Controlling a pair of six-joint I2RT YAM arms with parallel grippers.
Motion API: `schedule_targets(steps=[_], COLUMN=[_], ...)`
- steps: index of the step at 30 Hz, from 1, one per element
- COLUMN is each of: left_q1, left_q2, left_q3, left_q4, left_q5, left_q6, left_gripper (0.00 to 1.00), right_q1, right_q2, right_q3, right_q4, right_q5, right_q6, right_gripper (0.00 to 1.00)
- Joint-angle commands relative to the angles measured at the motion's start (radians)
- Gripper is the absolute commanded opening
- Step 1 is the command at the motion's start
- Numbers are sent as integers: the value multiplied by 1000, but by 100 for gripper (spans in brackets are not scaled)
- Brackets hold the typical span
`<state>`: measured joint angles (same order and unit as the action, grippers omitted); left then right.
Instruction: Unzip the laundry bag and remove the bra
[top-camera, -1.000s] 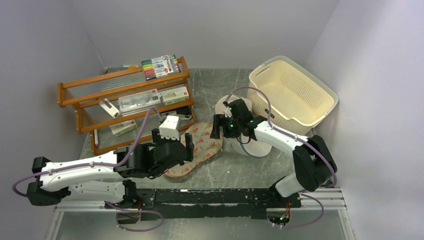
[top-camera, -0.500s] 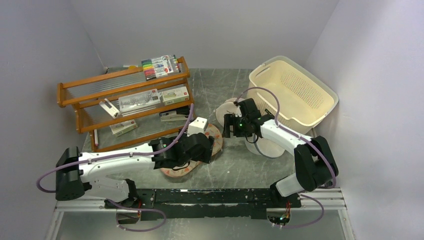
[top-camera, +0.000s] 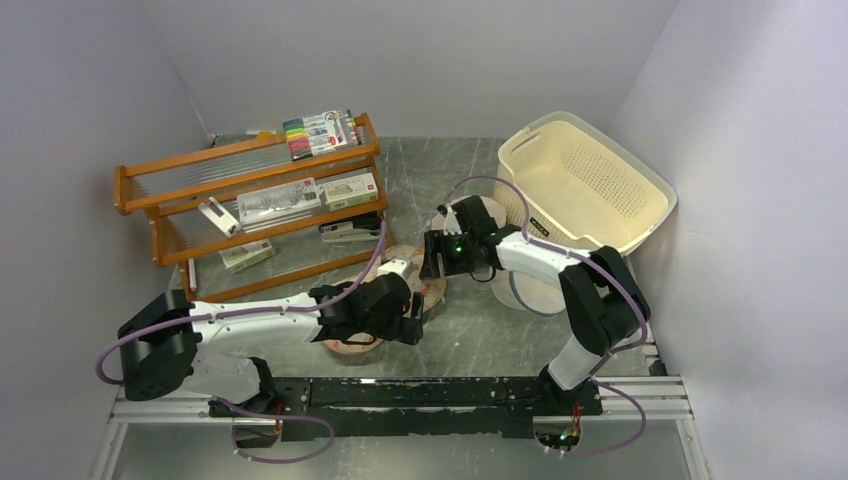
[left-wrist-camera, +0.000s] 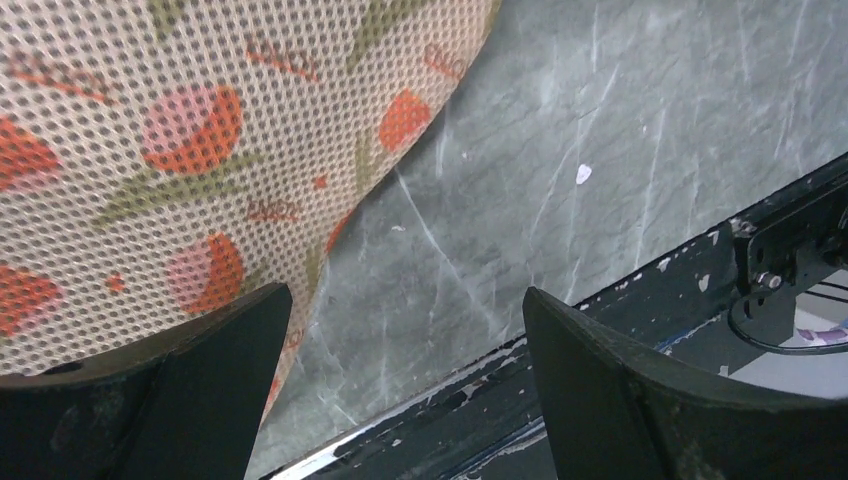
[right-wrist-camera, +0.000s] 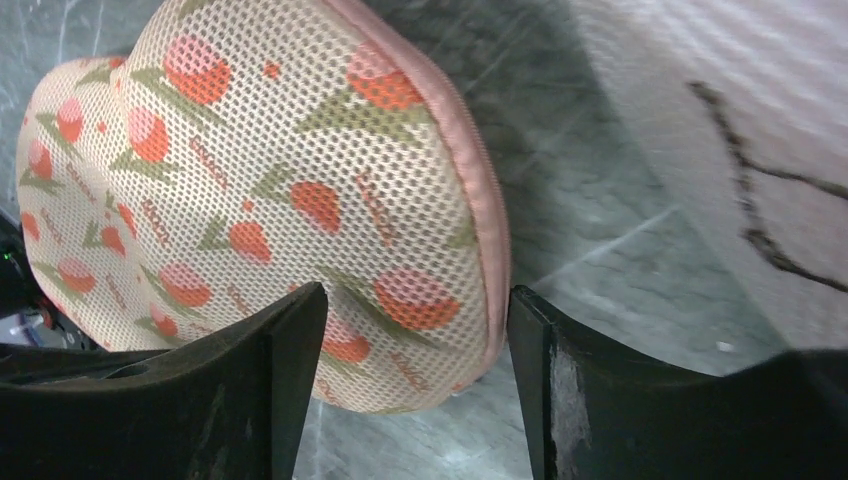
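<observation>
- The laundry bag (left-wrist-camera: 150, 150) lies flat on the table (left-wrist-camera: 560, 150), slantwise between the two arms, with one lobe toward the near rail and the other farther out. Its pink zip edging (right-wrist-camera: 482, 190) looks closed where it shows, and the bra is not visible in any view. I judge the task to be at its first step, reaching in to get hold of the case before unzipping.
- The left gripper (left-wrist-camera: 402, 300) is nearest and hangs low over the near lobe with its fingers spread wide. One finger (left-wrist-camera: 190, 390) overlaps the floral mesh at its edge and the other stands over bare table. It holds nothing, and I cannot tell whether the first finger touches the fabric.
- The right gripper (right-wrist-camera: 418, 295) is farther out, at the far lobe. Its fingers are parted with a clear gap, and the rounded end of the bag and its zip seam lie in the line of that gap. Nothing is clamped.
- The zip pull shows in no view, so the next move, in my judgement, calls for finding it along the pink seam. One gripper would then pin the mesh while the other draws the pull.
- A pale bag with a black line drawing (right-wrist-camera: 700, 110) lies just beside the far lobe, close enough to be snagged.
- The cream basket (top-camera: 590, 185) and the wooden rack (top-camera: 250, 160) stand farthest back, the rack's near right corner right beside the laundry bag.
</observation>
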<state>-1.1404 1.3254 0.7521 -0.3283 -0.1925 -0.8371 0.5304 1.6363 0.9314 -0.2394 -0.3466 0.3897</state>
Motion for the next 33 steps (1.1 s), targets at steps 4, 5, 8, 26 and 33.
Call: schedule_targets(steps=[4,5,8,26,33], left_q1=[110,143,199,-14,-169], left_q2=[-68,-93,-154,-61,230], left_q3=[-101,-121,-139,92,166], left_q4=[0,-2,-38,25,98], left_q5=[34,39,27,-183,-493], left_q6=[-98,-94,-60,535,749], left_gripper=[98,98,98,94,83], right_q1=[56,60,73,76,73], right_q2=[-39,-59,-103,-603,-805], right_q3=[-63,-92,-167,-210,-271], right_q4=[77,105,198,4,-8], right_q5=[-74,-98,-197,405,537], right_q6=[49,67,121,41,87], right_gripper=[65,64,65,80,81])
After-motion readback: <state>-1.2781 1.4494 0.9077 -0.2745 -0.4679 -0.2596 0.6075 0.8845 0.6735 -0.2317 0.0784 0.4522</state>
